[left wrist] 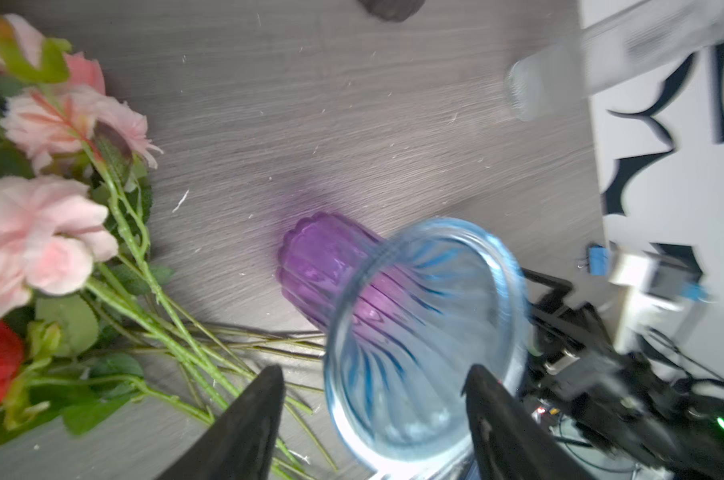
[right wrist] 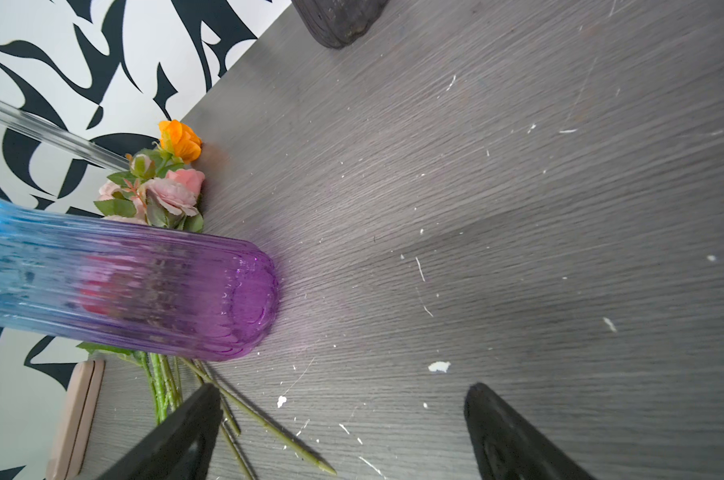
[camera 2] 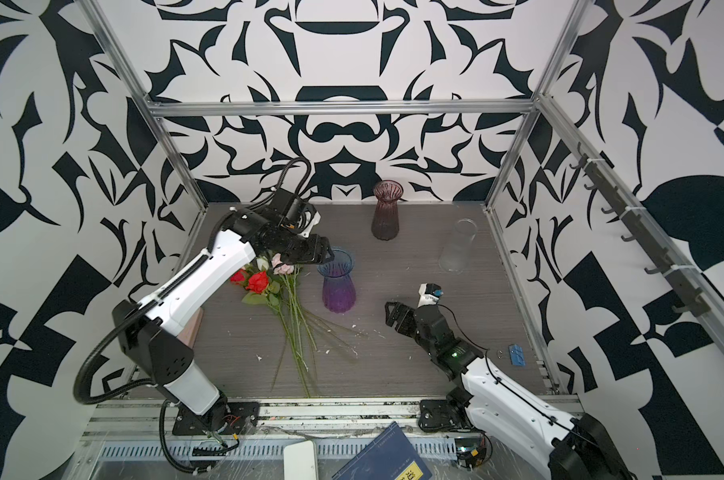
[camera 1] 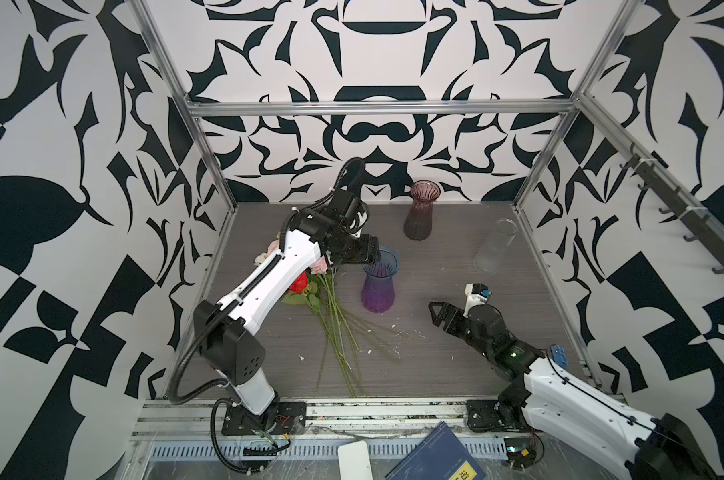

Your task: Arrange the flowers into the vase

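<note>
Since the flowers [camera 1: 310,291] lie loose left of the purple vase [camera 1: 379,286], the left gripper [camera 2: 326,254] gapes empty by its rim — right gripper [camera 1: 437,313], lower right, likewise.

Bright even light, soft shadows, blurred wrist views

Vases, qty 3: blue-purple vase [camera 1: 379,286], maroon vase [camera 1: 420,216], clear vase [camera 1: 493,247]. Flowers [camera 2: 259,283]: 1 bunch, stem ct unclear. Book [camera 1: 435,457] x1. Blue clip [camera 2: 517,354] x1.
</note>
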